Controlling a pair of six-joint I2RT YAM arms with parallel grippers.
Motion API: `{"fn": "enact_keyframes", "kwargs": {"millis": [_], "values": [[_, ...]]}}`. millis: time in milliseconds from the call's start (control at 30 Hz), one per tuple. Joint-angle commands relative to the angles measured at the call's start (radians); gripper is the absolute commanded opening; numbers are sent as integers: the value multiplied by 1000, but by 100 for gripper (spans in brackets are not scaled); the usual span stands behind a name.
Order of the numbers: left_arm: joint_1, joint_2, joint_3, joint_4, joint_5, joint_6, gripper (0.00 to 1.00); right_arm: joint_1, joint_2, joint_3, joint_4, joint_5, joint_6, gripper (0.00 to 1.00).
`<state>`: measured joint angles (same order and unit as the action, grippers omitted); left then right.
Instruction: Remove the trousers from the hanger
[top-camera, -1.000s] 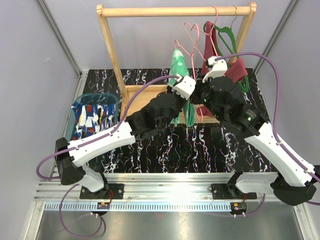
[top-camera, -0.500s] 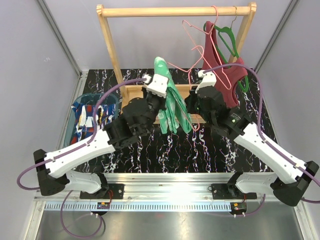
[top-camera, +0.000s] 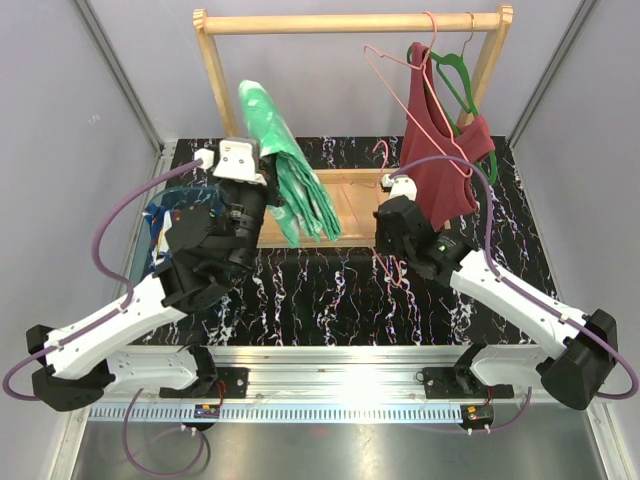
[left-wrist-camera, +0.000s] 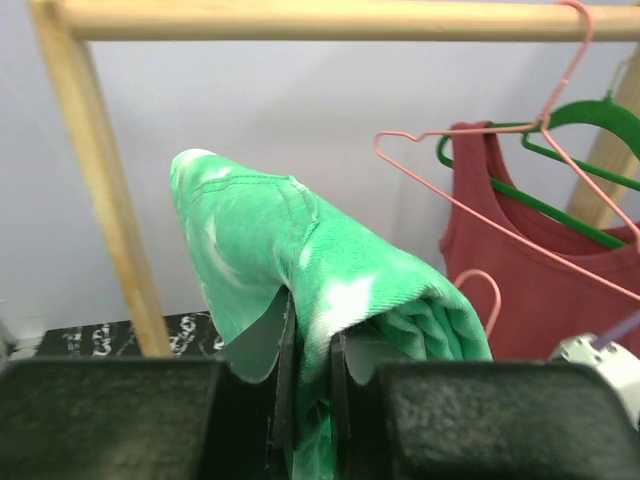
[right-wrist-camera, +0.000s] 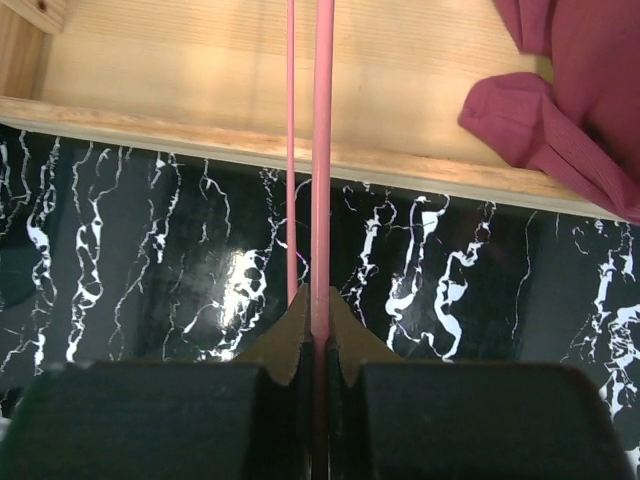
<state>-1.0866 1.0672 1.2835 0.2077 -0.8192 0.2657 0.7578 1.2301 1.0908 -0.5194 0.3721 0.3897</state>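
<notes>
**Green trousers free of the hanger, drop-off comes next**

The left claw (left-wrist-camera: 308, 340) is clamped on a fold of the mottled green-and-white trousers (left-wrist-camera: 300, 240) and holds them up in the air at the far left of the bench (top-camera: 330, 300), just in front of the left post of the wooden rack (top-camera: 222, 95). The cloth hangs down from the grip and touches no hanger.

The right claw (right-wrist-camera: 315, 330) is pinched tight on the wire of a bare pink hanger (right-wrist-camera: 322, 150), held low over the bench near the rack's wooden base, well apart from the green pair. A 2nd pink hanger stays hooked on the rail, next to the maroon tank top (top-camera: 440, 165) on its green hanger (top-camera: 455, 80).

The blue patched trousers (top-camera: 160, 245) lie in the teal basket (top-camera: 172, 198) at the left edge, partly hidden by the left arm.

By my reading, the separating step is done for this pair and the carry to the basket is in hand. The next move calls for the left arm to swing the bundle nearer and further left until it hangs over the basket, lower it, then open the claw. The trailing cloth could catch on the rack post or drape over the basket rim.
</notes>
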Motion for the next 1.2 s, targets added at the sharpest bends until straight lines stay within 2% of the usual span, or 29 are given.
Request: {"fn": "enact_keyframes", "kwargs": {"millis": [0,100,233,300,333,367,433,467,500,633,767,833,1000,1067,1167], "values": [[2,-53,77,121,-40,59,0,-12,-17,6,62,13,-6,0],[2,-75,74,23,-119,73,0,-15,-20,14,59,31,-24,0],[11,-111,18,-24,-308,138,0,-23,-23,30,58,53,-49,0],[40,-128,-18,-43,-357,150,0,-23,-20,47,56,66,-63,0],[60,-145,-33,-109,-397,135,0,-23,-21,52,56,68,-69,0],[103,-153,-32,-175,-406,98,0,-23,-21,63,58,68,-72,0],[154,-173,-20,-330,-405,-66,0,-23,-29,70,68,68,-89,0],[213,-194,-13,-460,-397,-118,0,-23,-34,75,73,70,-94,0],[244,-203,-18,-502,-387,-175,0,-25,-41,78,78,68,-103,0],[408,-199,0,-718,-356,-220,0,-23,-64,96,93,51,-127,0],[627,-130,34,-888,-316,-224,0,-23,-92,109,108,28,-143,0],[688,-92,43,-983,-340,-243,0,-23,-106,113,116,21,-147,0],[729,-61,28,-1107,-489,-252,0,-23,-107,138,122,-4,-161,0],[729,-67,-36,-1007,-439,-130,0,-23,-107,144,127,-18,-163,0],[729,-14,-162,-868,-356,-34,0,-25,-121,139,139,-30,-158,0]]}}
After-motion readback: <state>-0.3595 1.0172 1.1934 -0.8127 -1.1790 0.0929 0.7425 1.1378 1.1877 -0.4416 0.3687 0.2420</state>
